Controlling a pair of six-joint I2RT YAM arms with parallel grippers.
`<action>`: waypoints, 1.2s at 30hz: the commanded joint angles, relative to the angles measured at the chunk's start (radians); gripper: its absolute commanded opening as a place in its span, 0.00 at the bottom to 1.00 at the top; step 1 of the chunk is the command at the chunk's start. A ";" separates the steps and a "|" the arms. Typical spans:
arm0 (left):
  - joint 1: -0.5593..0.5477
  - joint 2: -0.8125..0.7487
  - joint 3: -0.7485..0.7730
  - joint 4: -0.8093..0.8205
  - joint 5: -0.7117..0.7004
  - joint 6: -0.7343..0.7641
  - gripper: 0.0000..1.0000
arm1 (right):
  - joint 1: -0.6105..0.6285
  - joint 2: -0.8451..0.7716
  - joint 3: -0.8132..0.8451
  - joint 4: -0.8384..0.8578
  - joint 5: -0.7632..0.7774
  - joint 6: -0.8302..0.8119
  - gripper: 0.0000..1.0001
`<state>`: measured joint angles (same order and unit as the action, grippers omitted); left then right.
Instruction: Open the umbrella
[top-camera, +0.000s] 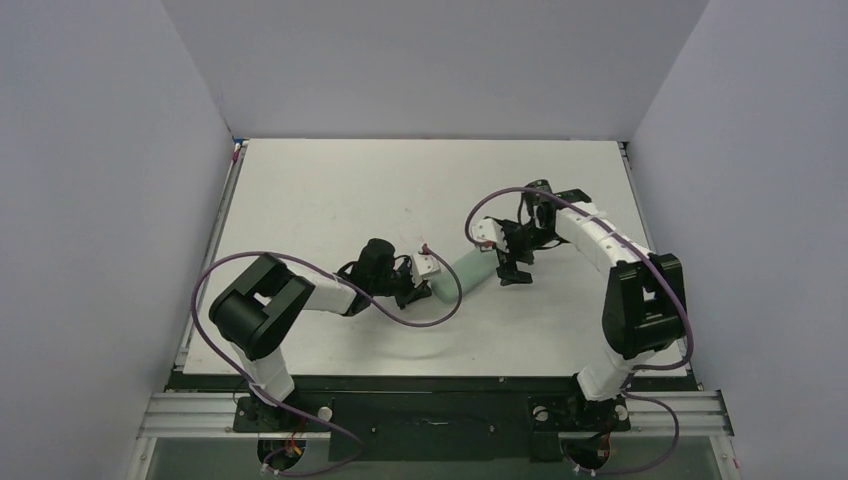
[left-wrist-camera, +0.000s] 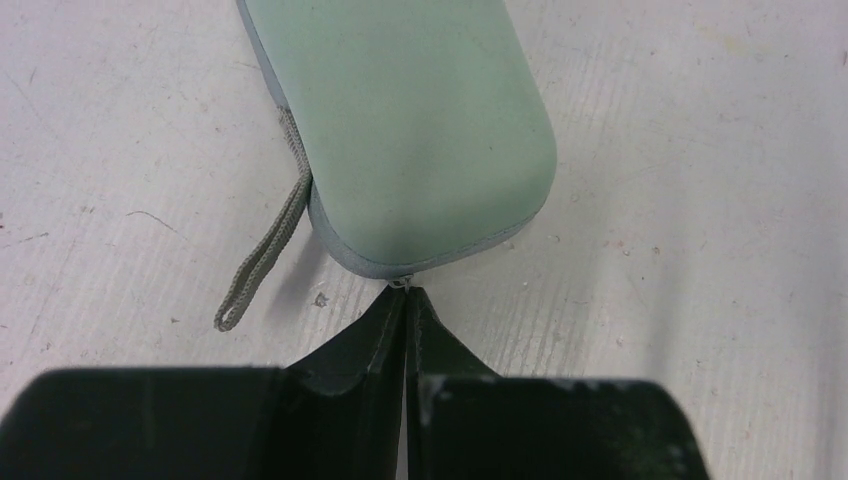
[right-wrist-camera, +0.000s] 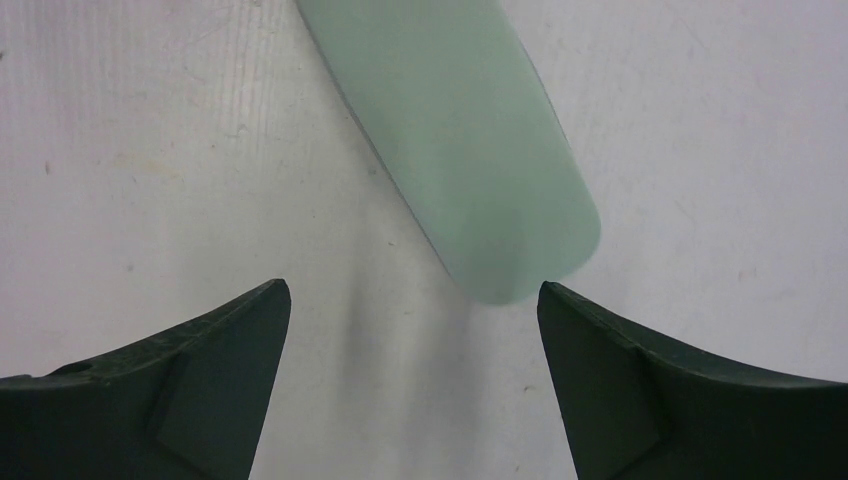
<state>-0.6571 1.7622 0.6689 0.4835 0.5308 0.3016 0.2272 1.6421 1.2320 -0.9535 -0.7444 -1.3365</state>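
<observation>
A closed pale green umbrella case (top-camera: 466, 272) lies near the counter's (top-camera: 320, 190) centre, contents hidden. The left gripper's (left-wrist-camera: 405, 300) jaws pinch together on a small tab (left-wrist-camera: 403, 284) at one end; the right gripper's (right-wrist-camera: 412, 295) jaws gape wide at the other.

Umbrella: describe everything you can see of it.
The umbrella is closed, an oblong pale green bundle with rounded ends, smooth and matte, with a grey seam round its edge. A grey cord loop trails from one side onto the table. It lies flat, slanted, between the two arms. The left gripper has its jaws shut at one end, seemingly pinching a small metal tab on the seam. The right gripper has its jaws open astride the other end, not gripping.
</observation>
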 joint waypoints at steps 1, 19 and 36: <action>0.004 0.012 0.028 -0.027 0.038 0.058 0.00 | 0.067 0.075 0.090 -0.062 -0.008 -0.356 0.89; 0.004 0.026 0.027 -0.003 0.041 0.086 0.00 | 0.159 0.299 0.263 -0.107 0.208 -0.403 0.82; -0.056 -0.043 -0.076 0.112 0.004 0.053 0.00 | 0.172 0.260 0.183 -0.136 0.278 -0.247 0.51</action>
<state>-0.6819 1.7462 0.6159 0.5503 0.5415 0.3748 0.3946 1.9331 1.4391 -1.0550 -0.4862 -1.6829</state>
